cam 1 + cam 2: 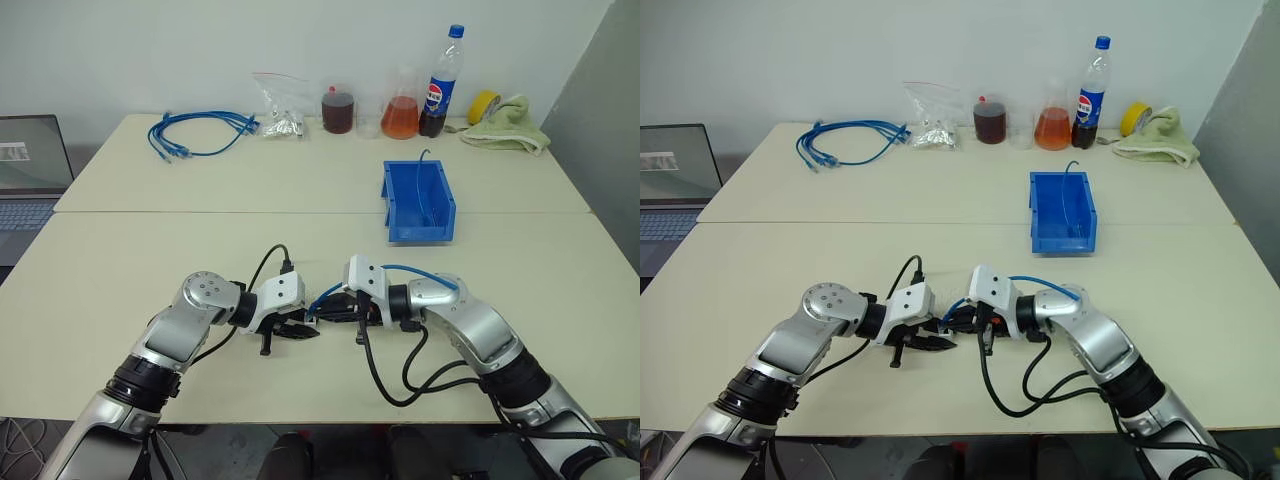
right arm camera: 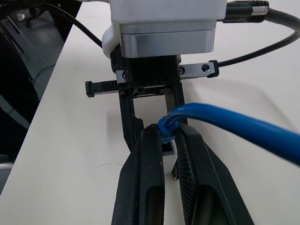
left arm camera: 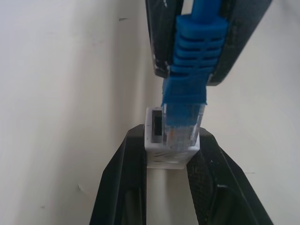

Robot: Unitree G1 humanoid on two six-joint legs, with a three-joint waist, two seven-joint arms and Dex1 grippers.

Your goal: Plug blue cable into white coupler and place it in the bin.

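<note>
Both arms meet low over the near half of the counter [image 1: 150, 250], their hands pointing at each other. The left hand [image 1: 300, 330] pinches the white coupler [image 3: 165, 140] between its two black fingers [image 3: 119, 187]; the coupler's dark socket opening faces the other hand. The right hand [image 1: 335, 310] is pressed together on the ribbed blue boot just behind the clear plug of the blue cable [image 3: 190, 51]. In the left wrist view the clear plug lies against the coupler's face, beside the visible dark opening; whether it is seated in a socket cannot be told. From the right hand the blue cable arcs back over that arm's wrist [image 1: 420, 272].

The bin [image 1: 418, 201] stands well apart from the hands, farther back on the counter and to the right, with a thin cable curving up inside it. Along the far edge lie a coiled bundle of blue cables [image 1: 195, 133], a clear bag of small parts [image 1: 280, 105], two vessels of dark and orange liquid [image 1: 338, 110], a cola bottle [image 1: 442, 85], a yellow tape roll [image 1: 484, 105] and a pale green cloth [image 1: 510, 128]. A laptop [image 1: 30, 170] sits off the counter's left.
</note>
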